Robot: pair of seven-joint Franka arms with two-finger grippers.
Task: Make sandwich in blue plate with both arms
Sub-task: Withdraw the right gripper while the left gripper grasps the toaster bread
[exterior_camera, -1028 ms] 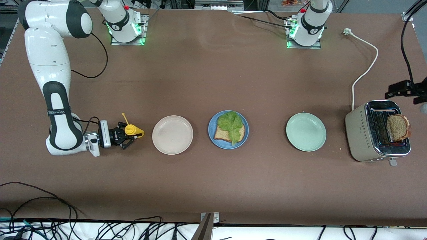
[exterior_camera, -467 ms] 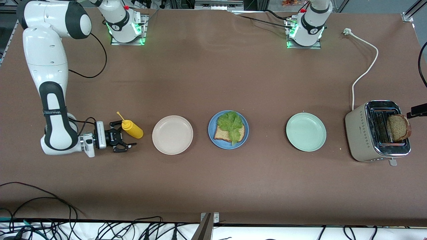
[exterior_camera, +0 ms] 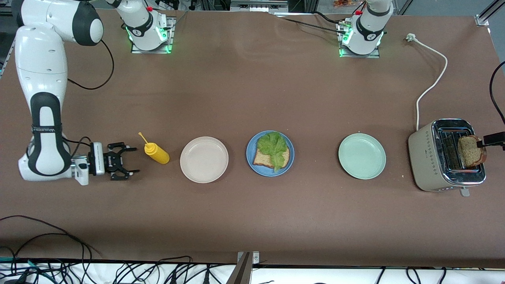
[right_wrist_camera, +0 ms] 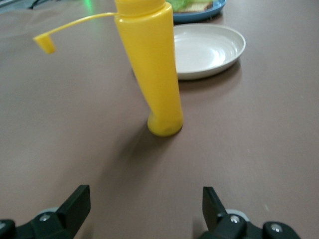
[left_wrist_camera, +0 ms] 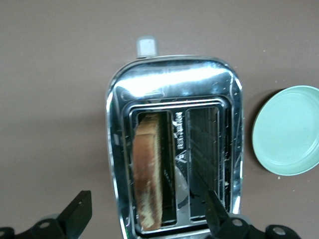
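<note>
The blue plate (exterior_camera: 251,157) at mid-table holds one bread slice (exterior_camera: 262,158) with a green lettuce leaf (exterior_camera: 273,146) on top. A second brown slice (exterior_camera: 470,150) stands in a slot of the toaster (exterior_camera: 430,157); it also shows in the left wrist view (left_wrist_camera: 148,174). My left gripper (exterior_camera: 489,141) hangs open over that slice (left_wrist_camera: 148,214), its fingers apart on either side and not touching it. Low over the table, my right gripper (exterior_camera: 128,161) is open and empty (right_wrist_camera: 145,204), a short way from a yellow squeeze bottle (exterior_camera: 156,153).
The yellow bottle (right_wrist_camera: 152,69) stands with its cap flipped off on a strap. A beige plate (exterior_camera: 204,159) and a mint-green plate (exterior_camera: 361,156) flank the blue one. The toaster's white cord (exterior_camera: 432,79) runs toward the left arm's base.
My right gripper opened, let go of the yellow bottle and drew back toward the right arm's end of the table. My left gripper moved in over the slice in the toaster.
</note>
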